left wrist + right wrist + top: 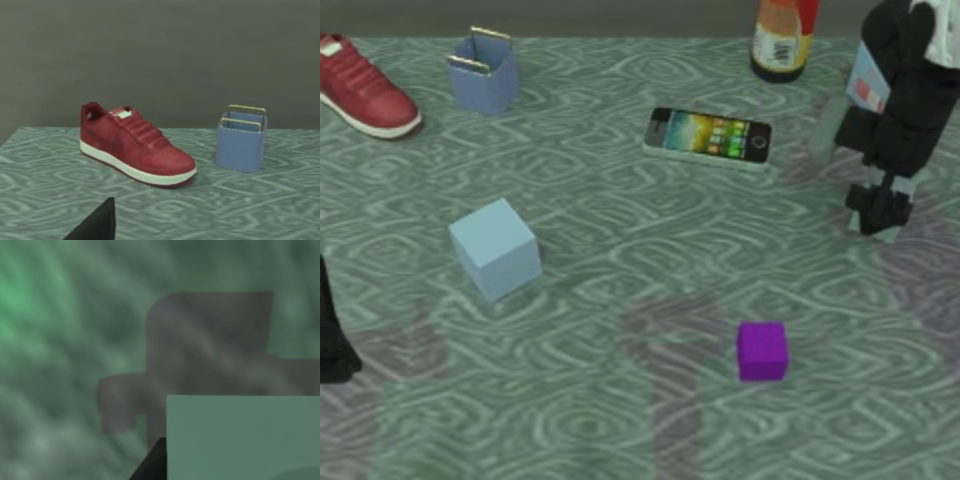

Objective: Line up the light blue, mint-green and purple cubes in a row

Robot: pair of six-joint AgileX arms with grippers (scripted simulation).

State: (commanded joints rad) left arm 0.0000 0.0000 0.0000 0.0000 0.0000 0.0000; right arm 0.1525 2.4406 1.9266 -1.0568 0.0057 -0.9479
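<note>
Two cubes flat on table | right tool (882, 212) clamps mint-green cube (240, 437) | left parked, grip unclear

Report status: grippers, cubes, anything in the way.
Right gripper at right side, gripping mint-green cube. Left arm parked at left edge. Light blue cube, purple cube apart. Phone nearby.

**Table layout, top view**

My right gripper (882, 212) is at the table's right side, a cube (240, 435) between its fingers, off the cloth. Bottle (782, 38) at the far edge, phone (710, 134) lying flat in front of it. Shoe (362, 88) far left, open box (483, 72) just right of it. Larger cube (495, 248) left of centre; smaller cube (762, 350) nearer, to the right. My left arm (332, 340) is parked at the left edge
</note>
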